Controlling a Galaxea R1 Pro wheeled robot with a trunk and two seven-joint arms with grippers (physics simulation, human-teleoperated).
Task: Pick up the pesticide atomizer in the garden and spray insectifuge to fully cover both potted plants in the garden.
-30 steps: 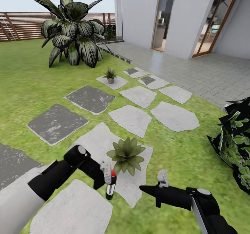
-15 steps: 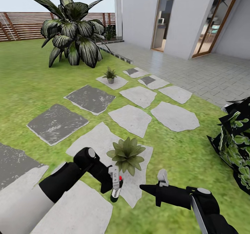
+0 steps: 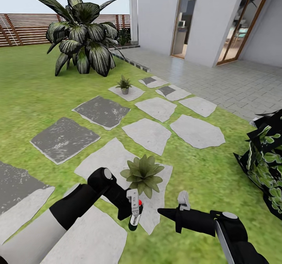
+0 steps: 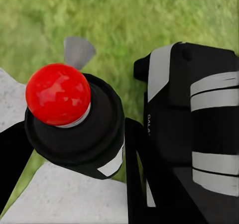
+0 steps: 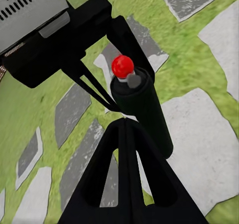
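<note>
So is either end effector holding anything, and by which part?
The left end effector grips the pesticide atomizer around its upper body, below the red tip. The right end effector holds nothing.

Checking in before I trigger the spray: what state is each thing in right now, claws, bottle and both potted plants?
Left claw: shut on the pesticide atomizer, held off the ground.
Pesticide atomizer: roughly upright, red-tipped head up, beside the near potted plant.
Right claw: holds nothing; open or shut is not clear.
Near potted plant: upright on a pale stepping stone.
Far potted plant: upright in its small grey pot on a stone.
</note>
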